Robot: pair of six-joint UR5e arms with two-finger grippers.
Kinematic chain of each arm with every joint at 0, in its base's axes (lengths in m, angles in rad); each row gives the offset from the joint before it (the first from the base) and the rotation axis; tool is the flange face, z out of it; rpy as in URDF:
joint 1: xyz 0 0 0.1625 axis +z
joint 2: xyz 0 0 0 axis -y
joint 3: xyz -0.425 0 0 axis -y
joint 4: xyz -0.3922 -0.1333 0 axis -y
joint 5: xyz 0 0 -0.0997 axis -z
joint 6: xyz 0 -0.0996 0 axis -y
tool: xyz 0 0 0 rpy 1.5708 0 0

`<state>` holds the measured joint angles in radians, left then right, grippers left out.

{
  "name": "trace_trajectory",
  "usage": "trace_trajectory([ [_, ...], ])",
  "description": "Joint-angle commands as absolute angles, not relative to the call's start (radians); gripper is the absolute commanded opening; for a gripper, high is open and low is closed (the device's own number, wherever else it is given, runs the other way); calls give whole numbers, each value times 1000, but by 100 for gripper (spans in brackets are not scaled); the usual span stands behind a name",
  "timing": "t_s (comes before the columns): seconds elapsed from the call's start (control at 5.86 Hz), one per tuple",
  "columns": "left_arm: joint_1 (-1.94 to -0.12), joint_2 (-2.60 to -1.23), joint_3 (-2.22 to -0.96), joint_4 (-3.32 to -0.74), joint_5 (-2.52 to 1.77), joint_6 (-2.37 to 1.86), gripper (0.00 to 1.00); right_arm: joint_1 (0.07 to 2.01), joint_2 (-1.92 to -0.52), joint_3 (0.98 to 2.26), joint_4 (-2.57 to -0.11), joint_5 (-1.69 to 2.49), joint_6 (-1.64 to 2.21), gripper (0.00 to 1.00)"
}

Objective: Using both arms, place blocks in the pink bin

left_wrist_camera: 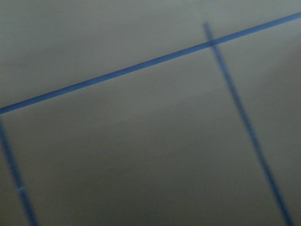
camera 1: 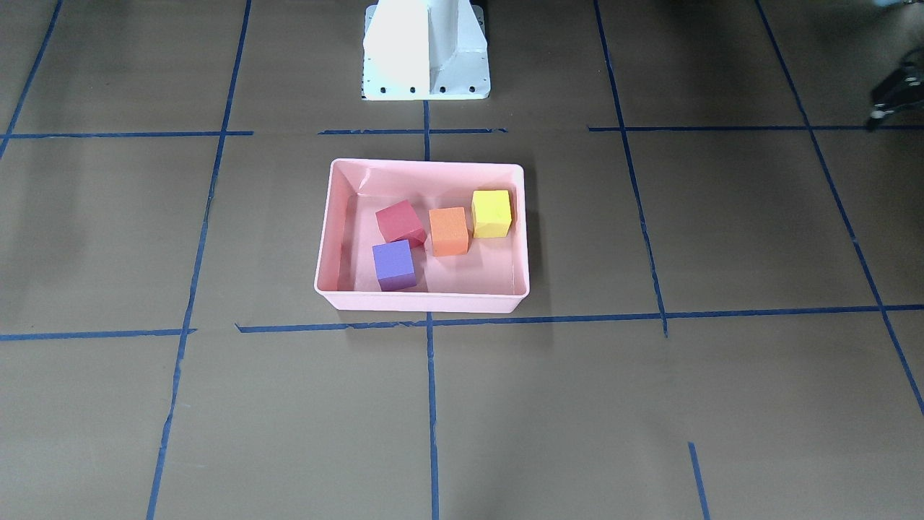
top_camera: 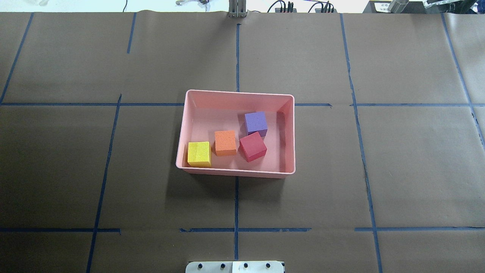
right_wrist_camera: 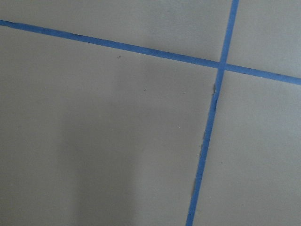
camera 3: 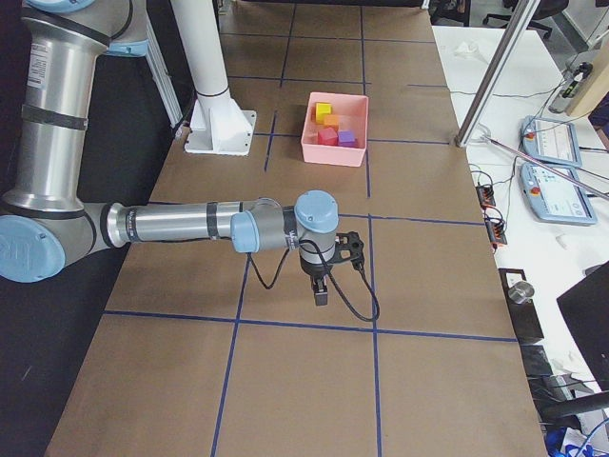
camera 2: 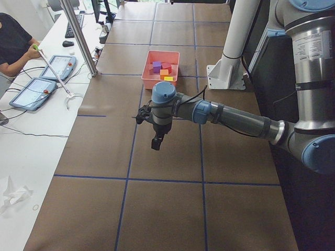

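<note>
Pink bin, mid-counter, holds all four blocks.
- Nearest the robot, in the bin's near-left corner: yellow-green block.
- Just beside it: orange block.
- Next along: red-pink block, turned askew.
- Farthest: purple block, close against the red-pink; contact unclear.

Left gripper, over bare counter well apart from the bin: finger spread cannot be told.

Right gripper, at the opposite end: likewise cannot be told.

Wrist views show only counter and blue tape; the left one is blurred.

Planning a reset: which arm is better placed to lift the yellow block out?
Left, likely: the yellow block sits in the pink bin's left corner, on the left gripper's side; the right gripper hangs past the bin's opposite end.
</note>
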<state>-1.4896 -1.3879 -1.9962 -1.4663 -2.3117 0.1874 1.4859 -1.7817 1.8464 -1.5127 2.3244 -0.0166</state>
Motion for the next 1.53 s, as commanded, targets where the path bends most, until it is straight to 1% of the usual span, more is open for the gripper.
trace_trajectory([
  [0.0, -1582, -1437, -1909, -1292, -2315, 292, 100, 1523, -1778, 1839, -1606, 2326, -76, 100],
  [0.17, -1582, -1460, -1898, -1213, -2319, 185, 100, 1522, -1769, 1838, -1621, 2324, -77, 100],
  [0.51, -1575, -1456, -1859, -1229, -2324, 166, 100, 1522, -1779, 1859, -1617, 2329, -74, 100],
  [1.02, -1575, -1457, -1697, -1469, -2324, 160, 100, 1502, -1773, 1881, -1615, 2356, -69, 100],
  [1.19, -1575, -1466, -1671, -1504, -2324, 161, 100, 1496, -1772, 1872, -1615, 2353, -64, 100],
  [1.36, -1580, -1462, -1721, -1490, -2327, 157, 100, 1496, -1776, 1871, -1618, 2362, -61, 100],
])
